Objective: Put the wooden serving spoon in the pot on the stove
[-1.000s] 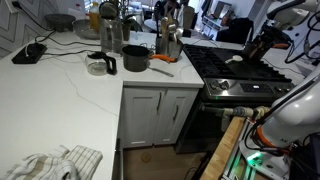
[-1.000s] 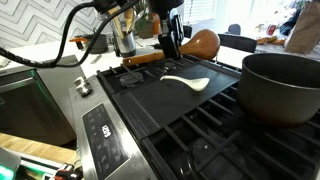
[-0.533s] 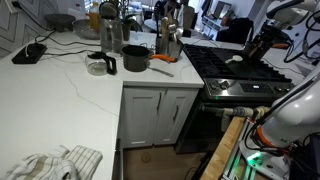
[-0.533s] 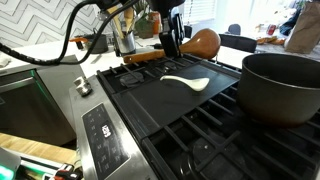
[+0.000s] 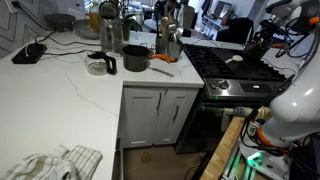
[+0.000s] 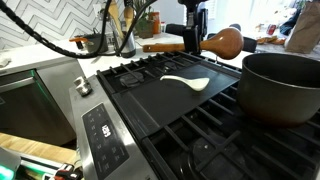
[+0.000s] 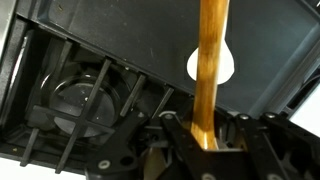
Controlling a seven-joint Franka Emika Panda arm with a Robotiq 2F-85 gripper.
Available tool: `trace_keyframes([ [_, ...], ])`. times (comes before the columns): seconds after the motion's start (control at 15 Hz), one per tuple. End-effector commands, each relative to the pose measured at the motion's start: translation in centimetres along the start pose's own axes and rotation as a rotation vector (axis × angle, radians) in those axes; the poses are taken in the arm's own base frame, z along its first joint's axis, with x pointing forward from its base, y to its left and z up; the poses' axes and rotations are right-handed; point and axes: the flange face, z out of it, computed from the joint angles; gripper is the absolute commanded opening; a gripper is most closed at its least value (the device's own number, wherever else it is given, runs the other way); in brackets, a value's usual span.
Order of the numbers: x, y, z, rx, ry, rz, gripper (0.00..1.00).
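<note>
My gripper [image 6: 194,44] is shut on the wooden serving spoon [image 6: 205,44] and holds it level in the air above the stove [image 6: 160,110]. The spoon's bowl points toward the dark pot [image 6: 283,85], which stands on the grates at the right. In the wrist view the wooden handle [image 7: 210,70] runs up from between the fingers of the gripper [image 7: 208,135], over the black griddle plate. A white spoon [image 6: 187,82] lies flat on the stove's griddle plate; it also shows as a white oval [image 7: 193,63] behind the handle.
A white counter [image 5: 70,90] beside the stove carries a black saucepan [image 5: 135,58], a steel utensil jar [image 5: 110,38], a glass coffee pot and a cloth [image 5: 50,163]. A knob panel [image 6: 105,135] fronts the range. A brown paper bag stands at the far right [image 6: 302,25].
My gripper has carried the wooden spoon to the right and a little up, closer to the pot. The white spoon and pot have not moved.
</note>
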Motion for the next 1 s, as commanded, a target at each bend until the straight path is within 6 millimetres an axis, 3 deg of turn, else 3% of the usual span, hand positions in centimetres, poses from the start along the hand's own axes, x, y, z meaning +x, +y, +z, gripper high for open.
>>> trace_keyframes([
  [0.0,4.6,-0.1,0.9,0.011,-0.021,0.118,0.03],
  [0.4,9.8,1.1,0.7,0.114,-0.031,0.267,0.03],
  [0.6,11.1,0.7,1.4,0.152,-0.051,0.316,0.03],
  [0.67,11.4,0.6,1.8,0.158,-0.060,0.330,0.35],
  [0.73,11.6,0.4,2.2,0.162,-0.065,0.342,0.36],
  [0.93,11.9,-0.2,3.0,0.164,-0.072,0.358,0.56],
])
